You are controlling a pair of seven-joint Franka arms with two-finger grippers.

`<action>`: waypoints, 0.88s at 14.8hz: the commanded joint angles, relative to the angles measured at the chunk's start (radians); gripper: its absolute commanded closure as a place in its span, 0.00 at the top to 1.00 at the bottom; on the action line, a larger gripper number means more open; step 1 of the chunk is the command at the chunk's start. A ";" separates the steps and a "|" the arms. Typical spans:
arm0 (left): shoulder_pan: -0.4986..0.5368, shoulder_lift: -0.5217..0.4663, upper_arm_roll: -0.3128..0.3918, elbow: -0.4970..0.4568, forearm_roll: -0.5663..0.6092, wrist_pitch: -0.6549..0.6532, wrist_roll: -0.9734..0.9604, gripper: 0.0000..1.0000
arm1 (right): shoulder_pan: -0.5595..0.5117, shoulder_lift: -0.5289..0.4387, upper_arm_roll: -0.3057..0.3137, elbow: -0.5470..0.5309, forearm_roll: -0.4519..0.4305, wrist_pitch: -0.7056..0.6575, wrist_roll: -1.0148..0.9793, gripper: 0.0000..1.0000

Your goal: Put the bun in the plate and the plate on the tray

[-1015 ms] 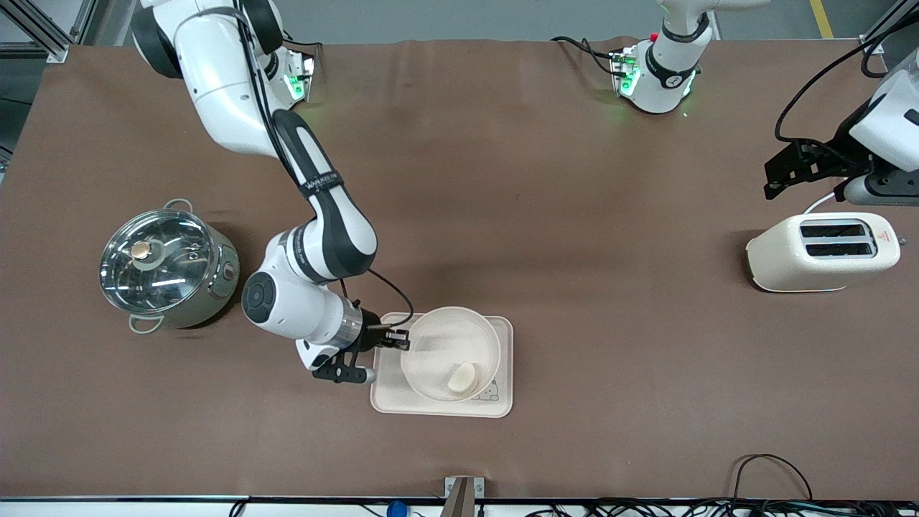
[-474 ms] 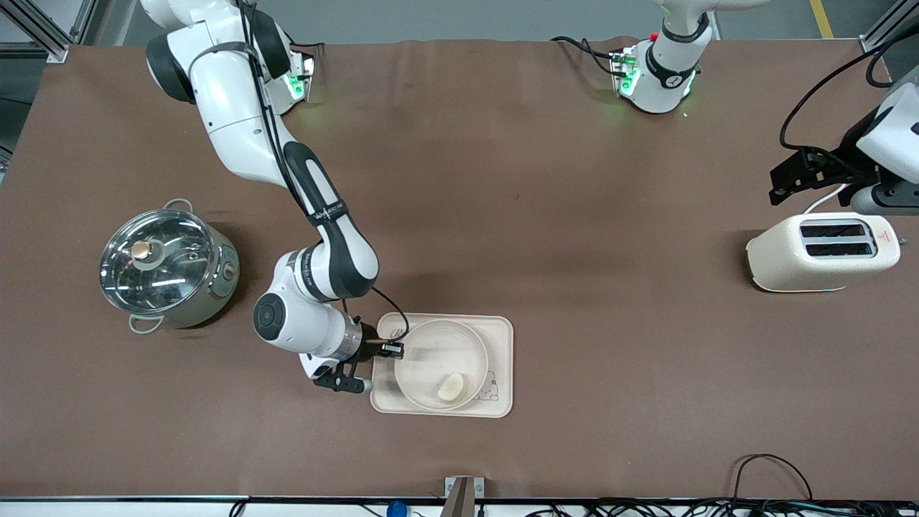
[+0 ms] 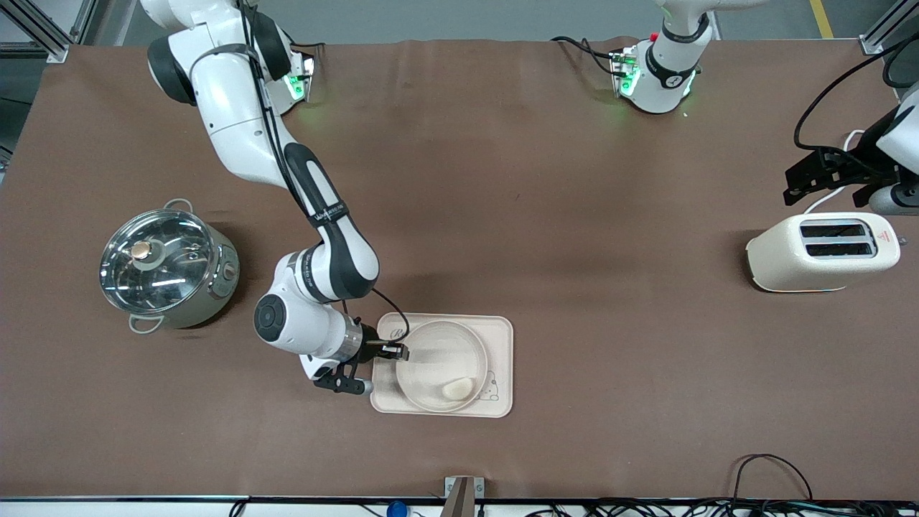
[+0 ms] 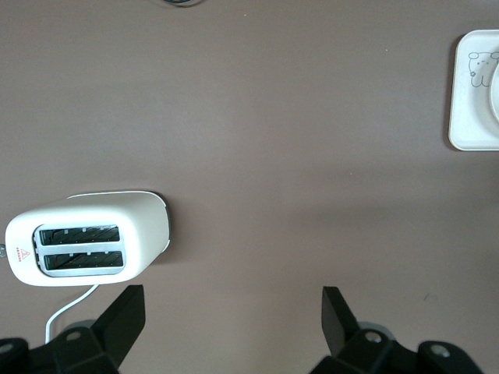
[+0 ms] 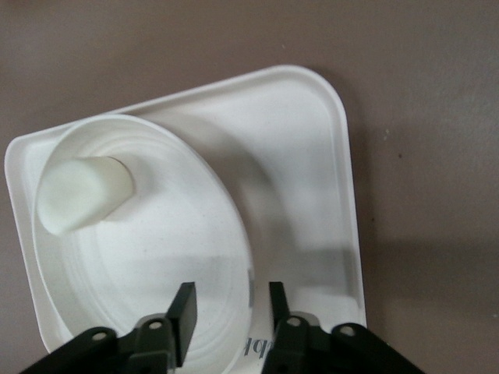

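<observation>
The round cream plate (image 3: 431, 355) lies flat on the cream tray (image 3: 502, 337), and the pale bun (image 3: 457, 388) rests in the plate at the rim nearest the front camera. My right gripper (image 3: 396, 352) is at the plate's rim on the side toward the right arm's end of the table. In the right wrist view its fingers (image 5: 187, 312) stand apart on either side of the plate's (image 5: 156, 265) rim, with the bun (image 5: 82, 193) and tray (image 5: 312, 156) visible. My left gripper (image 3: 797, 187) is open and empty over the table beside the toaster; its wrist view (image 4: 232, 300) shows only bare table between the fingers.
A cream toaster (image 3: 822, 251) with a white cord stands at the left arm's end of the table; it also shows in the left wrist view (image 4: 86, 245). A steel pot with a glass lid (image 3: 169, 266) stands at the right arm's end. Cables lie along the table's front edge.
The plate has come down from a tilt to lie flat on the tray, and the bun has rolled inside it. The left gripper has drifted toward the table's end by the toaster.
</observation>
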 commanded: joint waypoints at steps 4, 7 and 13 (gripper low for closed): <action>0.001 0.001 0.001 0.010 -0.017 -0.005 0.015 1.00 | -0.053 -0.230 -0.009 -0.002 -0.347 -0.294 0.006 1.00; 0.001 0.001 0.001 0.010 -0.017 -0.007 0.015 1.00 | -0.089 -0.389 -0.011 -0.031 -0.495 -0.432 -0.003 1.00; 0.000 0.001 0.001 0.010 -0.018 -0.005 0.012 1.00 | -0.250 -0.686 -0.009 -0.208 -0.504 -0.569 -0.222 1.00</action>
